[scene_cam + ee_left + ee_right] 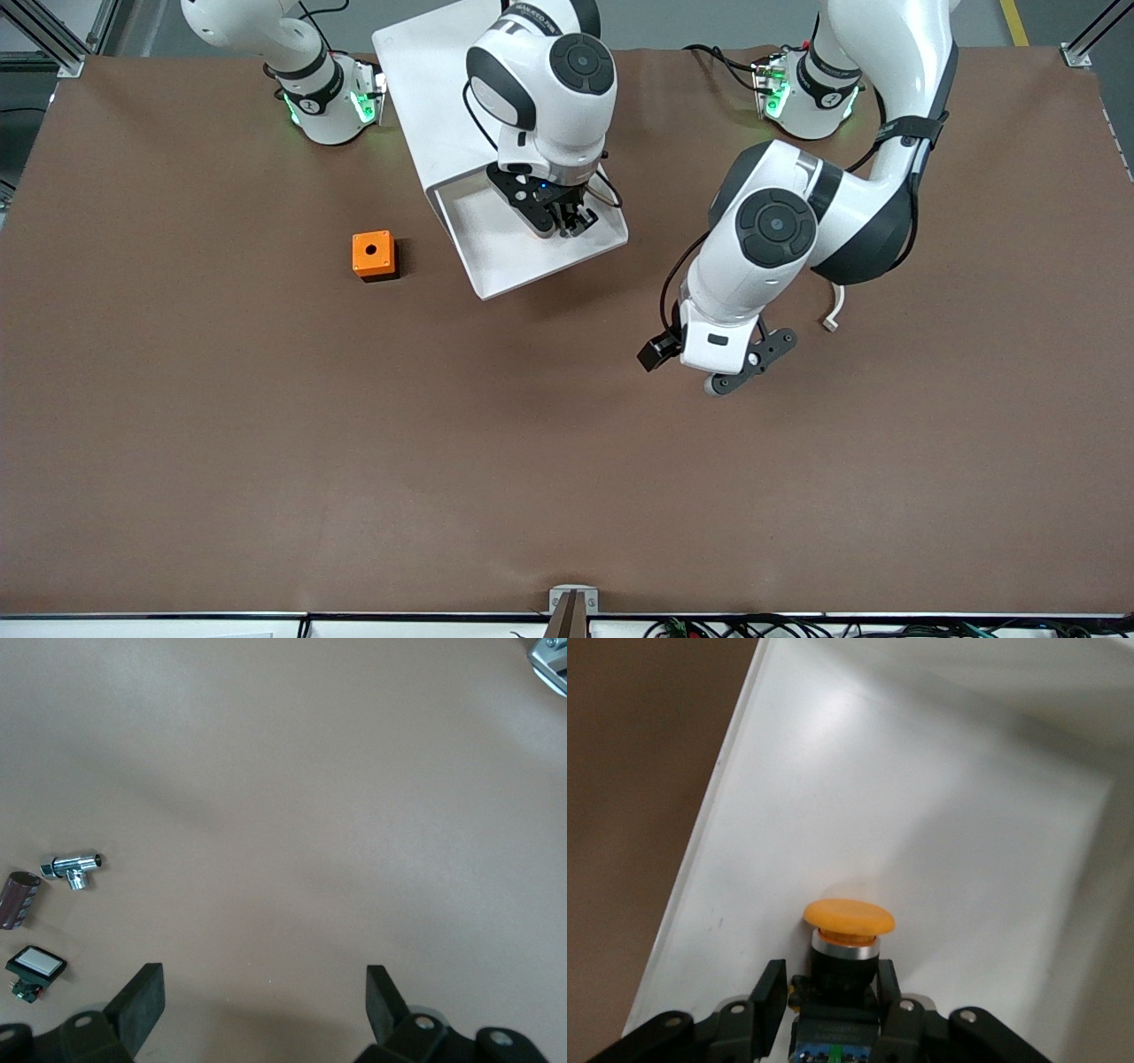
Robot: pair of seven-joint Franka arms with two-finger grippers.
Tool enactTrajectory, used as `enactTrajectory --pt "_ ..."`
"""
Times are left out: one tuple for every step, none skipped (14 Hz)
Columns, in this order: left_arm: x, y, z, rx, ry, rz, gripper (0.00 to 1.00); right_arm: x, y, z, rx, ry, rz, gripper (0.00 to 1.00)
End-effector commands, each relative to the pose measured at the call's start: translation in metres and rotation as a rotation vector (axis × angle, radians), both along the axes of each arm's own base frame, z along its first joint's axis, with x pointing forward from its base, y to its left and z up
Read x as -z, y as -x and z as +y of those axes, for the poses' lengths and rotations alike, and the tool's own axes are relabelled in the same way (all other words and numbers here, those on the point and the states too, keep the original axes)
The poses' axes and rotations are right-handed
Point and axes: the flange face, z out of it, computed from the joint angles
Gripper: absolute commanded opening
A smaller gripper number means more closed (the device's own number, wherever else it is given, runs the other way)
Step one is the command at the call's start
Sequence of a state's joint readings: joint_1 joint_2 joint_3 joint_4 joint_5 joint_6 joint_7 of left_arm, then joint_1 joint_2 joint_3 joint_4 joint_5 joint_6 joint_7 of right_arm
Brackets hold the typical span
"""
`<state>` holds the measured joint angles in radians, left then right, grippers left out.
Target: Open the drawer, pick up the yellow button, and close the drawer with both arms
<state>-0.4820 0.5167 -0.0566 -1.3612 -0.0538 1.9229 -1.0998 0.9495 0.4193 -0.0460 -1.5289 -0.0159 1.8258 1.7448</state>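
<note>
Brown table (266, 425): R gripper (833, 992) clamps button (846, 935) in drawer (505, 257); L gripper (266, 1001) spread

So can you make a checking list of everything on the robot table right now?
Surface: brown table, bare in most places.
Job's things: top drawer of the white cabinet pulled open; orange-capped button inside it.
Clutter: orange cube box beside the drawer; chrome fitting, brown cylinder and white-capped switch under the left arm.
Grippers: right gripper in the drawer, shut on the button; left gripper open over bare table.
Cables: black cables by the left arm's base.
Surroundings: grey floor.
</note>
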Motion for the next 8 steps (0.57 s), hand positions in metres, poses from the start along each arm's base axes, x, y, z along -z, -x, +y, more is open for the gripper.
enactTrajectory --pt "-0.006 0.011 -0.006 0.027 -0.007 -0.019 1.00 -0.004 0.001 0.004 0.015 0.000 -0.005 0.00" --pt "-0.004 0.013 -0.010 0.036 -0.005 -0.014 1.00 -0.006 -0.002 0.003 0.015 -0.003 -0.006 0.00" --pt "-0.002 0.014 -0.012 0.040 -0.005 -0.011 1.00 -0.010 -0.007 -0.001 0.020 -0.009 -0.008 0.00" --pt "-0.001 0.014 -0.012 0.040 -0.006 -0.010 1.00 -0.019 -0.014 -0.003 0.025 -0.026 -0.016 0.00" --pt "0.000 0.015 -0.014 0.038 -0.005 -0.008 1.00 -0.030 -0.027 -0.010 0.047 -0.049 -0.015 0.00" --pt "0.000 0.016 -0.015 0.029 -0.004 -0.006 1.00 -0.040 -0.040 -0.019 0.043 -0.064 0.003 0.00" --pt "0.003 0.018 -0.018 0.029 -0.007 0.000 1.00 -0.053 -0.049 -0.028 0.011 -0.079 0.022 0.00" --pt "0.008 0.022 -0.023 0.037 -0.012 0.008 1.00 -0.064 -0.062 -0.043 -0.042 -0.081 0.042 0.00"
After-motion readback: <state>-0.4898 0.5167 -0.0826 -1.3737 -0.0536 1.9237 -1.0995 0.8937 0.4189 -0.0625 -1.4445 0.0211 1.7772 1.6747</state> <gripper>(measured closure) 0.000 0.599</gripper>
